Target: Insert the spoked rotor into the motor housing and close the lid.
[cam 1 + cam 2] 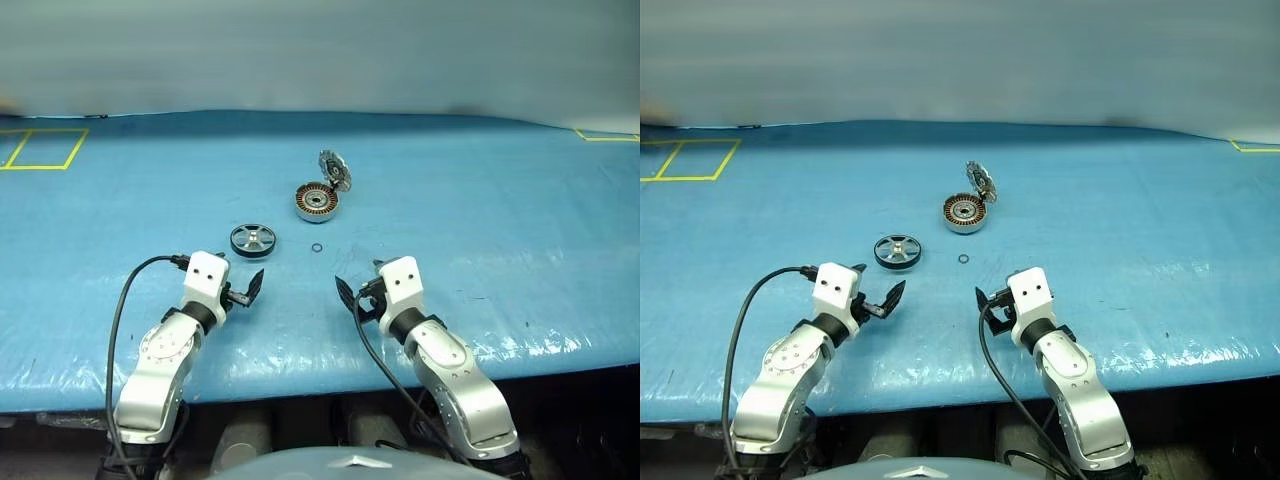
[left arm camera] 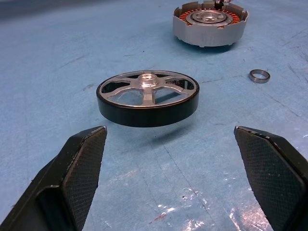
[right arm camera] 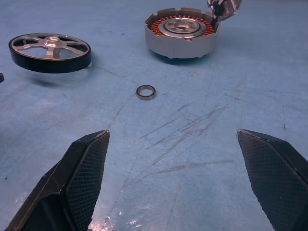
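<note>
Head view: one motor housing sits mouth-up on the blue table, its lid hinged up at the far rim. One spoked rotor lies flat, nearer and left of the housing; one tiny ring lies right of the rotor, in front of the housing.

Left wrist view: the left gripper gapes wide, empty, facing the rotor.

Right wrist view: the right gripper is likewise spread and empty; the housing holds copper windings around a hub.
</note>
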You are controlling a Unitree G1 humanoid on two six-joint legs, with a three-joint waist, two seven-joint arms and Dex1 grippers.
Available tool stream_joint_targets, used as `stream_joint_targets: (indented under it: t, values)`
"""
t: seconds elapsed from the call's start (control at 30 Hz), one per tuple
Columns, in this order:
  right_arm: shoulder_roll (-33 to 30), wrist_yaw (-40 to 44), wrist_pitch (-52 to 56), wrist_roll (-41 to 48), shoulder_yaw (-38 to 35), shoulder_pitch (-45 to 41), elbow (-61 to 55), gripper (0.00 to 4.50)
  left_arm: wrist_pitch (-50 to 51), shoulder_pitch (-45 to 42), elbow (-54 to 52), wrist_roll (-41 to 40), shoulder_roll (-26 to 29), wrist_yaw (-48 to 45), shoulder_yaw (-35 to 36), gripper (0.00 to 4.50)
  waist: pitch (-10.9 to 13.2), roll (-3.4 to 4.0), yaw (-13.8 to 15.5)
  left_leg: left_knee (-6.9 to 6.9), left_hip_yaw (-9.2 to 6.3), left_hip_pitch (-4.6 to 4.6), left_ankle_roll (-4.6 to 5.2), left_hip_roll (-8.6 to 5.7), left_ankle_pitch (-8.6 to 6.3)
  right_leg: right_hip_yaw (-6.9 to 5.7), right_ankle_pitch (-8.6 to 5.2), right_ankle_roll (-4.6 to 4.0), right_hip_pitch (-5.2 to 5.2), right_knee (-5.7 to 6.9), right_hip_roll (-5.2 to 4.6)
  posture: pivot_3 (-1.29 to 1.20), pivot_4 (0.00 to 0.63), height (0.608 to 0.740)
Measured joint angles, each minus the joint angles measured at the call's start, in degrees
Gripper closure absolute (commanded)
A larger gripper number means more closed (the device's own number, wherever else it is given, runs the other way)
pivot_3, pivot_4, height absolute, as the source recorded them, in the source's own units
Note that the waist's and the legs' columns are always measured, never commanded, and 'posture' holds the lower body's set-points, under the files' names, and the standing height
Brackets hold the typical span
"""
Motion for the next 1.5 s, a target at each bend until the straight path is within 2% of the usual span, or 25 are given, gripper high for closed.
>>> stream_joint_targets:
  t: [1.5]
  values:
    - [-2.4, 1.0, 4.7, -0.2, 0.7, -3.7, -0.3, 0.03, 0.9, -0.5, 0.0, 0.0, 0.8, -2.5, -0.9, 0.00, 0.0, 0.00, 0.0, 0.00, 0.00, 0.00, 0.00, 0.00, 0.00, 0.00, 0.00, 0.00, 0.00, 0.00, 0.00, 0.00, 0.150, 0.740]
